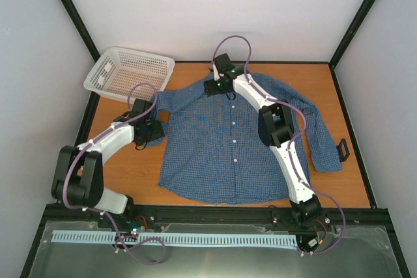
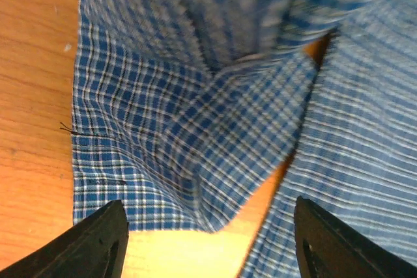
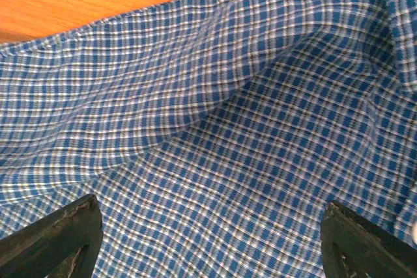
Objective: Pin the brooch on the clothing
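The clothing (image 1: 221, 148), a blue fine-checked shirt with white buttons, lies flat and face up on the wooden table (image 1: 130, 174). My left gripper (image 1: 151, 133) is at the shirt's left sleeve. In the left wrist view the left gripper (image 2: 208, 203) is open and empty over folded sleeve cloth (image 2: 215, 135) and bare wood. My right gripper (image 1: 214, 87) is at the collar. In the right wrist view the right gripper (image 3: 212, 201) is open and empty just above the checked cloth (image 3: 221, 128). The brooch shows in no view.
A white mesh basket (image 1: 142, 53) stands at the back left corner. A small black box (image 1: 343, 149) sits by the right sleeve cuff near the table's right edge. Black frame posts and white walls enclose the table.
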### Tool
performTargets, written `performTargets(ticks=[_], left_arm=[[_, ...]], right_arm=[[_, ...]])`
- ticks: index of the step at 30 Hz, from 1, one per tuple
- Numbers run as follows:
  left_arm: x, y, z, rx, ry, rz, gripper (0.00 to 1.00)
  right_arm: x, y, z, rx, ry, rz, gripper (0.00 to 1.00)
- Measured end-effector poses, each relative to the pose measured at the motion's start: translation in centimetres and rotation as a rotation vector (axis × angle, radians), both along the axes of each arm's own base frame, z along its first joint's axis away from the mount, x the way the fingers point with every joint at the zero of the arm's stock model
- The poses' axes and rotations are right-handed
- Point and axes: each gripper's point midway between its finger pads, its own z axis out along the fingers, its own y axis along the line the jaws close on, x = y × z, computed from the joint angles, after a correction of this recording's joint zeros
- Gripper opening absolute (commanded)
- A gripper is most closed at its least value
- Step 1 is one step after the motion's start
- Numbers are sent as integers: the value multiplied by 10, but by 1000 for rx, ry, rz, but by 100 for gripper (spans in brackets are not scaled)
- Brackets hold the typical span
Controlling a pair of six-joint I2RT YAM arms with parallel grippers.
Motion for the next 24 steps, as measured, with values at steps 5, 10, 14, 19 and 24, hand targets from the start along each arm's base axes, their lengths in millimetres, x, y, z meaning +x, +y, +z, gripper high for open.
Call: performTargets(ticks=[5,10,14,19,24], left_arm=[[-1,12,-35,76,99,39,57],[6,18,-52,118,137,59,14],[8,20,-52,132,143,63,1],[-11,29,-22,164,165,74,1],[6,25,76,112,-29,92,1]], right_arm=[[2,-8,-4,-58,-14,4,87],[5,-12,-8,-90,-28,-1,85],[8,-18,-16,-120,-28,-15,84],[9,-25,-19,-143,-26,-27,84],[13,-32,-20,-143,-24,-41,84]])
